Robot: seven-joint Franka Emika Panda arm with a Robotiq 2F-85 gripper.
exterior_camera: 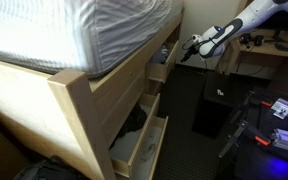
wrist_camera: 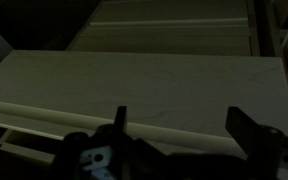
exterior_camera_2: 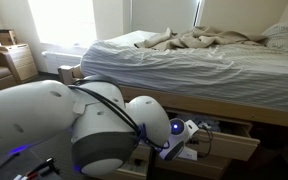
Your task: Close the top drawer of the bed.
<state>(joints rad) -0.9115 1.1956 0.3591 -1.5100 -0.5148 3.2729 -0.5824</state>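
Note:
The bed (exterior_camera: pixel 79 100) is a light-wood frame with a striped white-grey mattress (exterior_camera_2: pixel 184 60). On its side, three drawers stand pulled out. The top drawer (exterior_camera: pixel 171 52) shows a bit of bluish cloth. My gripper (exterior_camera: pixel 190 46) hovers just in front of that drawer's front panel, at the end of the white arm. In the wrist view the plain pale front panel (wrist_camera: pixel 154 85) fills the picture. My gripper (wrist_camera: pixel 184 125) is open, and its two dark fingers (wrist_camera: pixel 121 120) stand wide apart before the panel with nothing between them. Whether they touch the panel is unclear.
The other two drawers stick out further along the bed, with dark clothing (exterior_camera: pixel 134 123) in between. A dark desk (exterior_camera: pixel 274 50), a black box (exterior_camera: pixel 214 110) and blue-lit gear (exterior_camera: pixel 281 110) stand opposite. My arm's bulky joints (exterior_camera_2: pixel 84 130) block much of an exterior view.

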